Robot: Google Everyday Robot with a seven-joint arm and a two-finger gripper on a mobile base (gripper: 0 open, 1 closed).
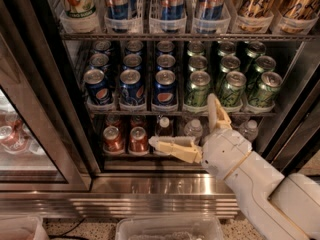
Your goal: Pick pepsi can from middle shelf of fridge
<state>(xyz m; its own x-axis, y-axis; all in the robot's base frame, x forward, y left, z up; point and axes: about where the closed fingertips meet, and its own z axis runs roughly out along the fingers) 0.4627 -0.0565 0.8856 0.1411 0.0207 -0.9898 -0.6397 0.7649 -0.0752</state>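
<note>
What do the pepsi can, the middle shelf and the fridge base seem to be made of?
Pepsi can: likely aluminium, glossy blue print, shiny silver top. Middle shelf: thin metal wire, with clear plastic trays. Fridge base: apparently stainless steel, streaky reflections. Gripper, open below the middle shelf: matte cream, probably plastic.

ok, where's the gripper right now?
Lower centre of camera view: gripper, jaws open, before the small bottles, below the green cans on the middle shelf, down-right of the nearest pepsi can.
</note>
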